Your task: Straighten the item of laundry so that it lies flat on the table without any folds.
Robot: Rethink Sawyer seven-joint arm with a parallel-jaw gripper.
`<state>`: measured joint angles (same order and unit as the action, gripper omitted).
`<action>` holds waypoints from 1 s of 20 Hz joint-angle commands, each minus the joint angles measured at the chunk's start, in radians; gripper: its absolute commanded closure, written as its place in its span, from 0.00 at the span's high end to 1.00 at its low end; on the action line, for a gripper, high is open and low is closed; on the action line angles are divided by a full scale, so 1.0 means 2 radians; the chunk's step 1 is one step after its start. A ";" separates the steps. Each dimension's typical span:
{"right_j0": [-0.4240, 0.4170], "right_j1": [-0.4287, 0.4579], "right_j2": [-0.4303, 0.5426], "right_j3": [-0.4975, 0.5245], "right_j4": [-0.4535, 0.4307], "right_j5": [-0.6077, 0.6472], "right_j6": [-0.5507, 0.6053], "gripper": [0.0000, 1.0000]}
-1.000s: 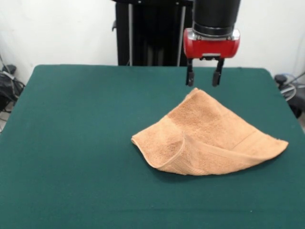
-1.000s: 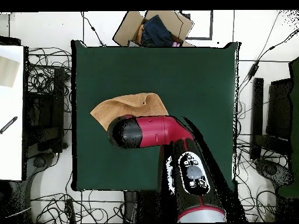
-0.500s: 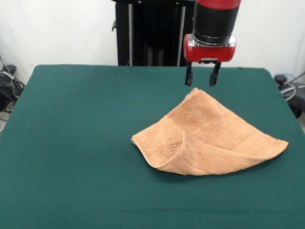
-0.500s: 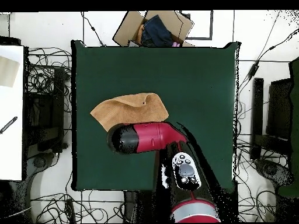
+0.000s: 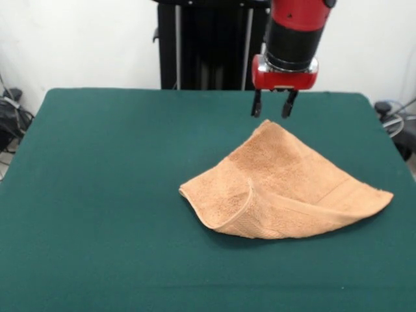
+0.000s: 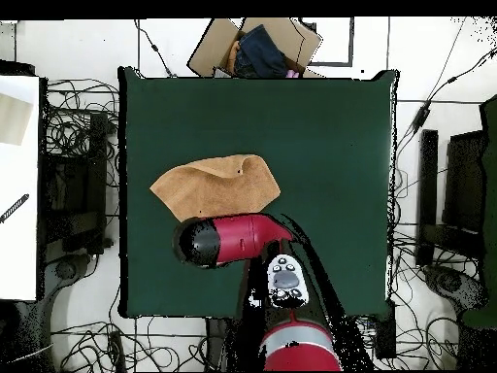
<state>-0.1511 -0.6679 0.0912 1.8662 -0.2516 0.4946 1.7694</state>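
Towel (image 5: 286, 188) lies crumpled on the table (image 5: 110, 195) in the front view, toward the right edge, its left corner curled over in a fold and one corner peaking at the far side. Gripper (image 5: 270, 104) hangs just above that peak, fingers apart, holding nothing. From overhead, the towel (image 6: 209, 186) sits near the table's (image 6: 320, 136) left edge, the arm (image 6: 233, 239) beside it.

Overhead: folded towel (image 6: 214, 186) lay left of centre on the table (image 6: 320, 136); the arm (image 6: 233, 239) apparently overlapped its lower edge.
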 commanded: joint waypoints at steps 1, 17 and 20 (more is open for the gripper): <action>0.018 0.029 -0.030 0.048 -0.010 -0.068 0.110 1.00; 0.019 0.039 -0.033 0.057 0.003 -0.151 0.090 1.00; 0.019 0.039 -0.028 0.054 -0.003 -0.189 0.092 1.00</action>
<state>-0.1225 -0.6003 0.0453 1.9421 -0.2510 0.2396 1.7694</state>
